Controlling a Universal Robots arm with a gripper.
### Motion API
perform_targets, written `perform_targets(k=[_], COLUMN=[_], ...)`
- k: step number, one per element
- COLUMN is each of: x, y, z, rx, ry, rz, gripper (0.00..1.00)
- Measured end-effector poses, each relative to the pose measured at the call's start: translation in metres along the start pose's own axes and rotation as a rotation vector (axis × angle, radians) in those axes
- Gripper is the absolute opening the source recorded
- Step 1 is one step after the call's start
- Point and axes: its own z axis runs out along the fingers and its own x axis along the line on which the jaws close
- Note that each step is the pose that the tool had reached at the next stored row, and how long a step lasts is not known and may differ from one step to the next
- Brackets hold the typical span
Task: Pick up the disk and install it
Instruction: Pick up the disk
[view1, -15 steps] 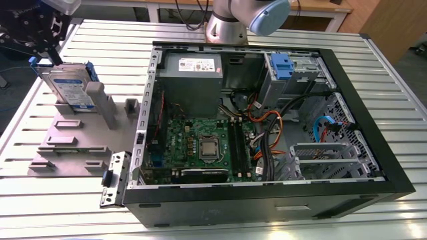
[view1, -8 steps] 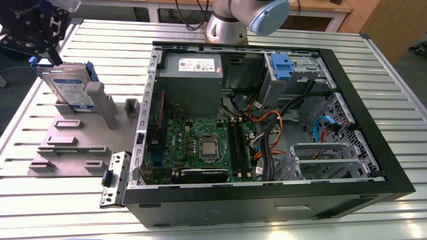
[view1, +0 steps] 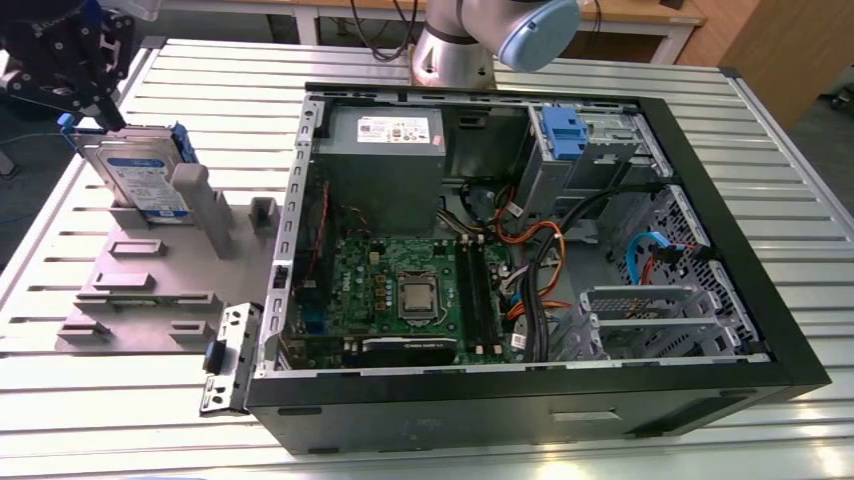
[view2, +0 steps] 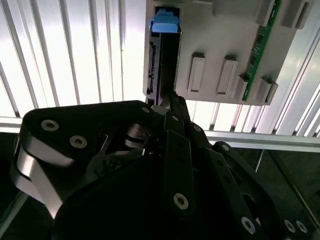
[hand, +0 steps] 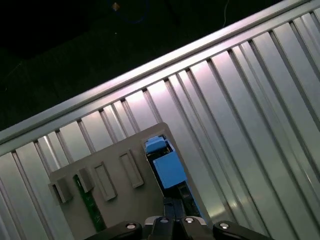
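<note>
Ribbed aluminium slats are forming the table (view1: 160, 420) that is carrying everything in the exterior view. An open black computer case (view1: 534, 410) is lying on its side across the middle. It is showing a green motherboard (view1: 400, 290), a grey power-supply box (view1: 380, 150) and a blue drive carrier (view1: 565, 130) in a bay at the far end. The robot arm (view1: 481, 40) is rising behind the case.

At the exterior view's left, a grey fixture plate (view1: 147, 290) with raised blocks is resting on the table, beside the case. The disk (view1: 134, 175) is standing on edge in a holder on this plate. Its white-and-blue label is facing outward and its blue bracket is framing it.

The black gripper (view1: 96, 122) is reaching down onto the disk's far upper corner.

In the second wrist view, the gripper (view2: 169, 105) is meeting the thin end of the disk (view2: 167, 60), seen edge-on. The jaws are drawn in narrow and are holding nothing, while the disk is sitting in its holder.

In the first wrist view, the gripper (hand: 172, 210) is sitting against the blue-framed disk (hand: 167, 170).
</note>
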Motion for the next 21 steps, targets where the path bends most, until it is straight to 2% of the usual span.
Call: perform_targets(k=[9,18,21], x=[-0.0002,-0.0001,-0.0002], y=[-0.0005,-0.0005,-0.0006], z=[0.0005,0.0017,0.0020], rx=[-0.0084,-0.0129,-0.0154], ry=[-0.0120,-0.0107,-0.0143], rz=[-0.082,-0.194,-0.226], gripper=[0.11,0.11,0.11])
